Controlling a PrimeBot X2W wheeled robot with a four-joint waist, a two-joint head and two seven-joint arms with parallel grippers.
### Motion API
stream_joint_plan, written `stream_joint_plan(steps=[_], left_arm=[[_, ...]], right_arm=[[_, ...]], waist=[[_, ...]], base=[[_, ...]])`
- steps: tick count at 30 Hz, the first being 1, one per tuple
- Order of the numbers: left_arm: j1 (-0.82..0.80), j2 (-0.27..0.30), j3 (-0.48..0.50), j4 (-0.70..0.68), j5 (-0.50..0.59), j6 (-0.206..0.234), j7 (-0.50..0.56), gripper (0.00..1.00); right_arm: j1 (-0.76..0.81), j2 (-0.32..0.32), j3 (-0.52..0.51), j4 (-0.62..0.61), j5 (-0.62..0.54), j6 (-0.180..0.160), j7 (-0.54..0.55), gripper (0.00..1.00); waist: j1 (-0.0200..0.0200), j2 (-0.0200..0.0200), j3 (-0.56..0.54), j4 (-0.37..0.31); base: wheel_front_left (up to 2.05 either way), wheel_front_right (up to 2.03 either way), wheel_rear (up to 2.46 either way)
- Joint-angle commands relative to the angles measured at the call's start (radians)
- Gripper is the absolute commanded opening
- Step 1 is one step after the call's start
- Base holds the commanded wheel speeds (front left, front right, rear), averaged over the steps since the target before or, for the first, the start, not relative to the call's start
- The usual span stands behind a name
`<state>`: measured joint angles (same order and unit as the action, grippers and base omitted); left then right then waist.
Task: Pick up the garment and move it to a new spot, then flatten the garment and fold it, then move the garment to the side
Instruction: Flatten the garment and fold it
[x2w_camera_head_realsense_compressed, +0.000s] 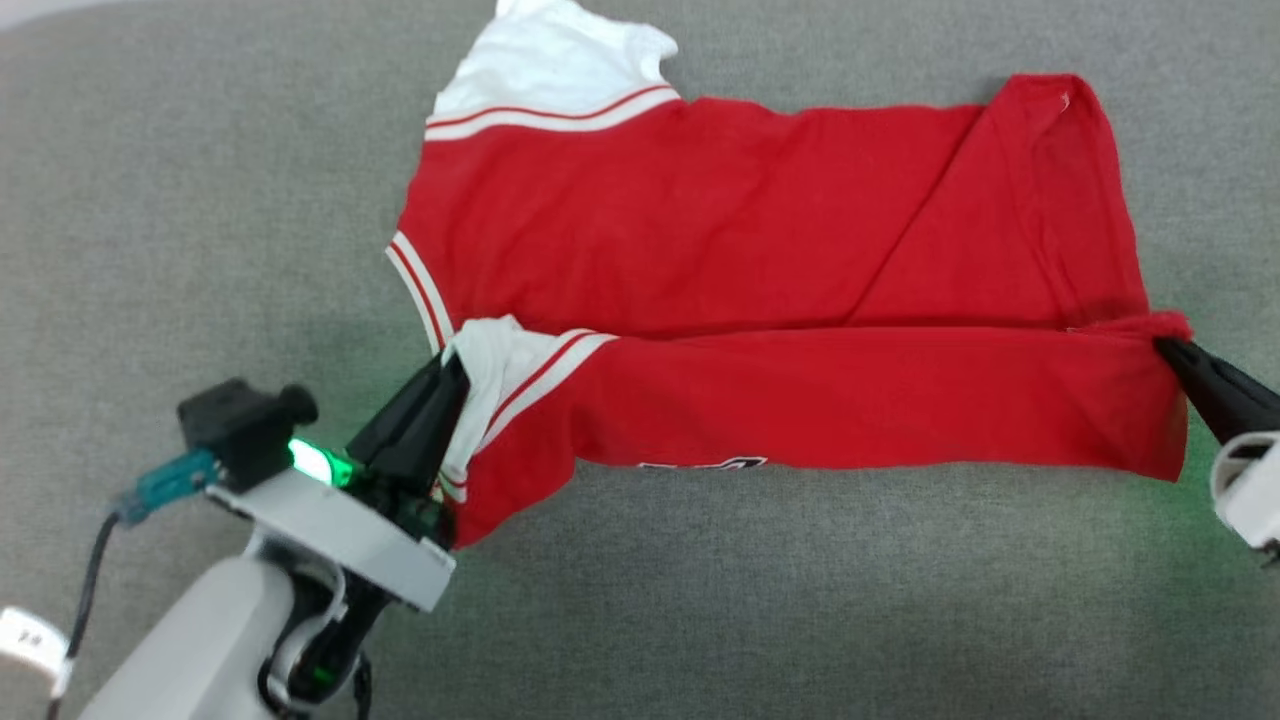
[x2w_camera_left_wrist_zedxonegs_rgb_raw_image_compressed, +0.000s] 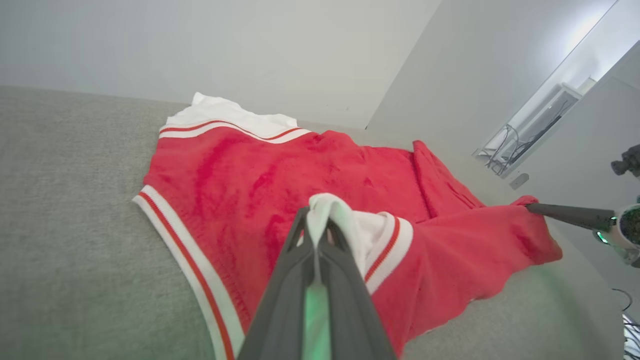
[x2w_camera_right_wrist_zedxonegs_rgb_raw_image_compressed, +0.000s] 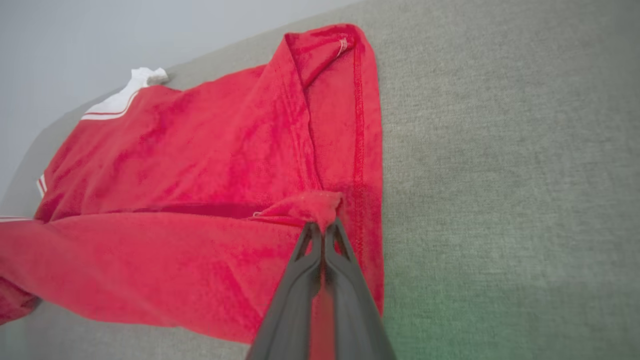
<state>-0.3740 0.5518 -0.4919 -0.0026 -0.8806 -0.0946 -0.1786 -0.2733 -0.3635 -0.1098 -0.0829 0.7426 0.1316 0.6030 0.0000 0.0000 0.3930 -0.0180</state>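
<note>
Your left pincer (x2w_camera_head_realsense_compressed: 452, 368) and right pincer (x2w_camera_head_realsense_compressed: 1168, 347) clamp the near fold of the red-and-white jersey T-shirt (x2w_camera_head_realsense_compressed: 700, 230); its long axis runs between them.

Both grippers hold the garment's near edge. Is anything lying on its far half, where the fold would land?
Nothing visible. Left gripper and right gripper pinch the garment; its far half lies bare but for its own folded corner.

The garment (x2w_camera_head_realsense_compressed: 700, 230) lies spread sideways on the surface (x2w_camera_head_realsense_compressed: 200, 150).
</note>
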Motion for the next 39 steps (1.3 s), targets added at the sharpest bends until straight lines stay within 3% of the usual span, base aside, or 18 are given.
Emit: stream_joint_plan(steps=[1,9,20,21,22,23,24,32,36,39], left_arm=[[-0.041,-0.005,-0.011,0.049,0.017,-0.012,-0.006,0.0],[-0.136,-0.055,-0.05,0.203,0.001,-0.032,-0.044,0.0],[-0.173,-0.048,-0.104,0.293,-0.02,-0.036,-0.071,0.0],[-0.177,-0.044,-0.109,0.297,-0.022,-0.036,-0.073,0.07],[-0.181,-0.039,-0.112,0.302,-0.021,-0.036,-0.074,0.43],[-0.185,-0.034,-0.118,0.304,-0.024,-0.036,-0.074,0.78],[-0.191,-0.025,-0.122,0.304,-0.024,-0.036,-0.074,1.0],[-0.22,0.08,-0.124,0.257,-0.015,-0.025,0.007,1.0],[-0.253,0.153,-0.112,0.194,-0.036,0.02,0.14,1.0],[-0.283,0.197,-0.123,0.136,-0.071,0.062,0.3,1.0]], right_arm=[[-0.034,-0.001,0.019,0.035,-0.003,-0.001,-0.013,0.0],[-0.121,-0.019,0.075,0.164,0.006,-0.001,-0.081,0.0],[-0.146,-0.043,0.129,0.221,0.021,-0.001,-0.138,0.0],[-0.146,-0.048,0.133,0.22,0.013,-0.001,-0.152,0.0],[-0.145,-0.053,0.137,0.218,0.005,-0.001,-0.166,0.54],[-0.143,-0.058,0.14,0.214,0.0,-0.001,-0.181,1.0],[-0.14,-0.06,0.144,0.208,-0.007,-0.001,-0.197,1.0],[-0.132,-0.068,0.123,0.148,-0.047,-0.001,-0.321,1.0],[-0.135,-0.056,0.093,0.106,-0.076,-0.002,-0.394,1.0],[-0.126,-0.042,0.076,0.083,-0.087,-0.001,-0.428,1.0]], waist=[[0.0,0.0,0.029,-0.003],[0.0,0.0,0.062,0.005],[0.0,0.0,0.065,0.017],[0.0,0.0,0.061,0.019],[0.0,0.0,0.054,0.021],[0.0,0.0,0.046,0.023],[0.0,0.0,0.037,0.024],[0.0,0.0,-0.045,0.037],[0.0,0.0,-0.088,0.048],[0.0,0.0,-0.115,0.058]], base=[[0.0,0.0,0.0],[0.0,0.0,0.0],[0.0,0.0,0.0],[0.0,0.0,0.0],[0.0,0.0,0.0],[0.0,0.0,0.0],[0.0,0.0,0.0],[0.0,0.0,0.0],[0.0,0.0,0.0],[0.0,0.0,0.0]])
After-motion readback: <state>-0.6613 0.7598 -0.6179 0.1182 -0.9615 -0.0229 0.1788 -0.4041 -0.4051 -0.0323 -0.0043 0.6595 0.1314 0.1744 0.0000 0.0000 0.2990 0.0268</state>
